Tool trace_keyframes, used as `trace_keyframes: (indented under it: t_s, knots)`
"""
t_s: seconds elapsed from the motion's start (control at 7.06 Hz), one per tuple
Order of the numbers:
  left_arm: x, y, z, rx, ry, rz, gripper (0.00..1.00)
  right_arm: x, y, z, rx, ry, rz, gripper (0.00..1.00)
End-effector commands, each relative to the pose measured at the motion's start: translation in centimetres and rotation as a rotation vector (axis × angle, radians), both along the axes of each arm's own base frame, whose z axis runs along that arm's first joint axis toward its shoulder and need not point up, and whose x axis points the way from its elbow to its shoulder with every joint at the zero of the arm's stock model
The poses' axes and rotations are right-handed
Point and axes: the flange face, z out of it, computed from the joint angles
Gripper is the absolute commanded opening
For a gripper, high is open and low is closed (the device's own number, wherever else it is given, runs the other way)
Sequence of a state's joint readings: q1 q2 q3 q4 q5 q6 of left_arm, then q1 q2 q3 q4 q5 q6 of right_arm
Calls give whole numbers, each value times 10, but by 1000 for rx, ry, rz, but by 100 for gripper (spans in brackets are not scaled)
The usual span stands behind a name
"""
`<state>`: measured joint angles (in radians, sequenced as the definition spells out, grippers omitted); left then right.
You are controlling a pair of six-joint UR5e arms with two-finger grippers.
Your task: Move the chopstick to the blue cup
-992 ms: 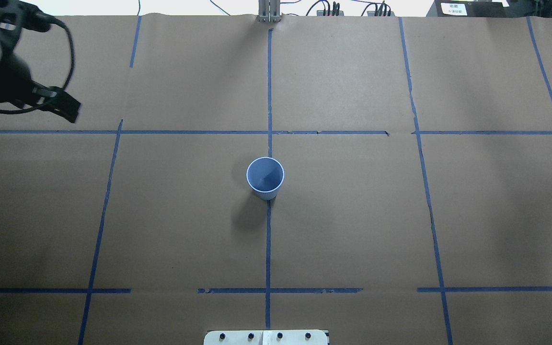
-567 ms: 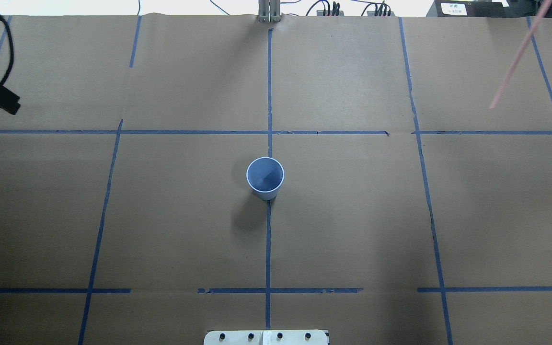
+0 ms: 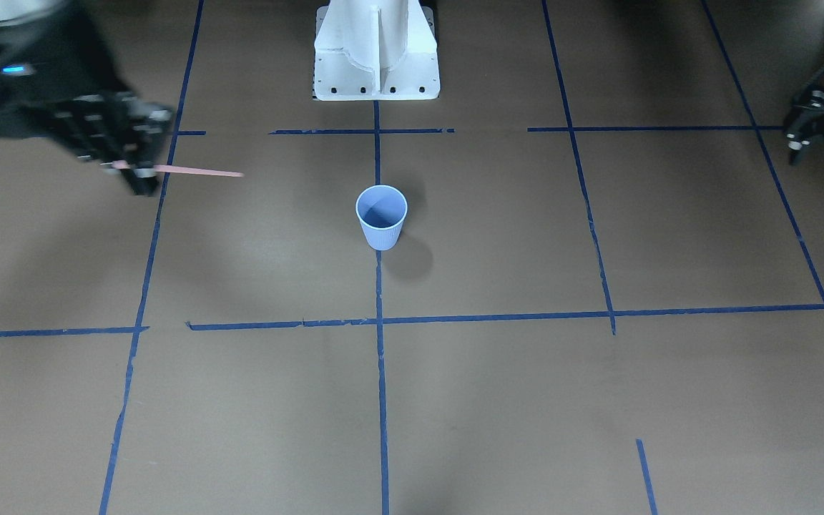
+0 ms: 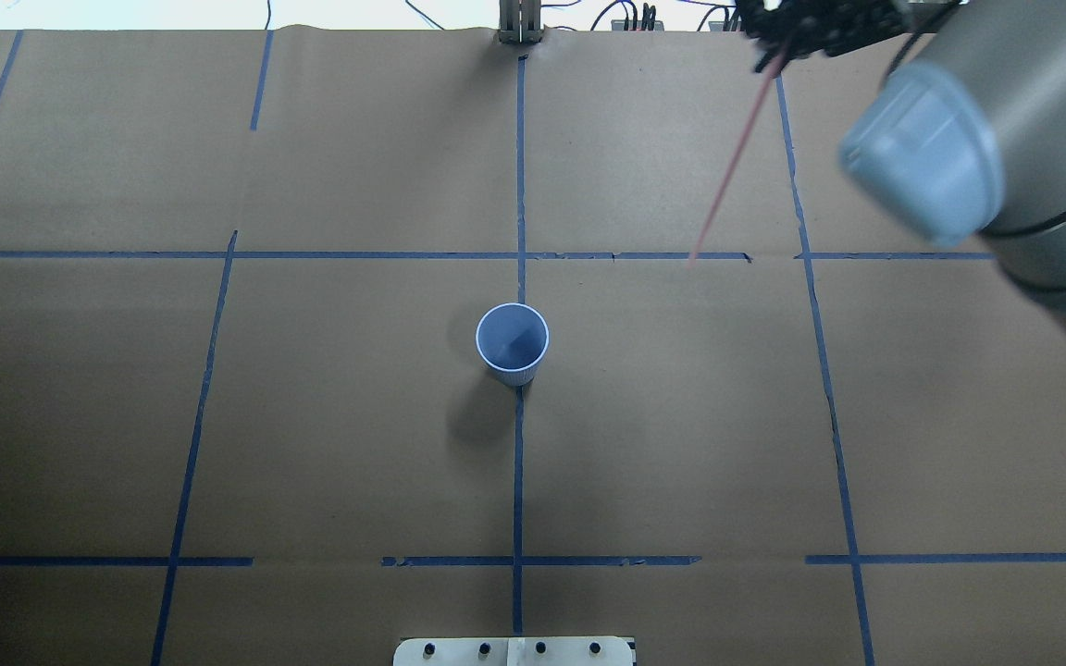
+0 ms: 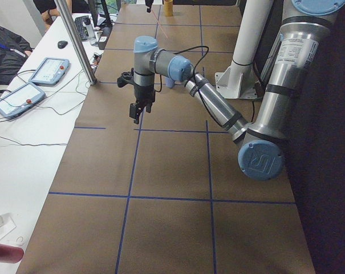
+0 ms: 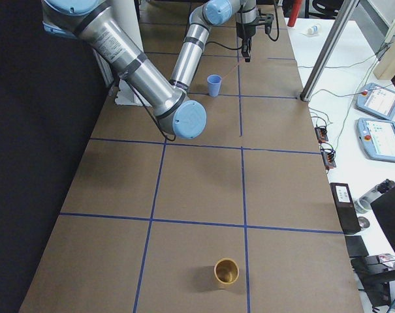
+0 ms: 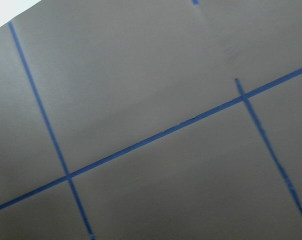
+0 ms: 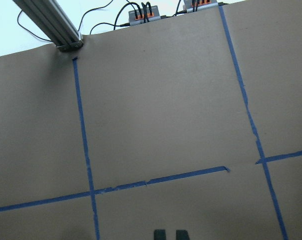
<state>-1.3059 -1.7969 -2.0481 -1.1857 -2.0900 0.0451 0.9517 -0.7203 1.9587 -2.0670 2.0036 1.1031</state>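
Observation:
The blue cup point(image 4: 513, 342) stands upright at the table's middle and also shows in the front view point(image 3: 381, 214). My right gripper point(image 4: 771, 48) is at the far right of the table, shut on a thin pink chopstick point(image 4: 732, 157). The chopstick slants down toward the cup, and its tip hangs above the table, well short of the cup and to its far right. In the front view the right gripper point(image 3: 139, 170) holds the chopstick point(image 3: 197, 172) level, pointing at the cup. My left gripper point(image 3: 805, 132) is far off to the left, empty, its jaws apart.
The white robot base point(image 3: 376, 64) stands at the near edge. A brown cup point(image 6: 226, 270) stands upright at the table's right end. An aluminium post point(image 4: 519, 23) and cable plugs line the far edge. Blue tape lines cross the brown table cover.
The left arm has drawn back out of the overhead view. The right arm has swung in from the right, carrying the chopstick leftward and nearer to the cup.

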Motion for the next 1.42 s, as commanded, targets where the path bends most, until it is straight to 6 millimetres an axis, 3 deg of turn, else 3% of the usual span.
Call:
trace_keyframes:
  t_s: [0.0, 0.14, 0.28, 0.42, 0.71, 0.99, 1.13, 1.28]
  knots:
    - [-36, -21, 39, -13, -6, 50, 100, -80, 47, -48, 91, 22, 57, 0]
    - [-42, -22, 44, -15, -9, 51, 100, -119, 68, -55, 163, 71, 61, 0]
    - [-43, -23, 47, -21, -10, 50, 100, -152, 73, -57, 193, 94, 54, 0]
    - [-43, -23, 47, -23, -10, 50, 100, -181, 59, -58, 191, 89, 63, 0]
    - [-43, -23, 47, -23, -10, 50, 100, -198, 61, -61, 191, 94, 57, 0]
    - [-44, -24, 50, -28, -9, 48, 100, -227, 79, -53, 201, 117, 30, 2]
    - [-44, -24, 51, -29, -11, 48, 100, -233, 81, -53, 203, 111, 24, 25]
    - [-44, -24, 50, -27, -11, 48, 100, -232, 81, -45, 199, 118, 27, 99]
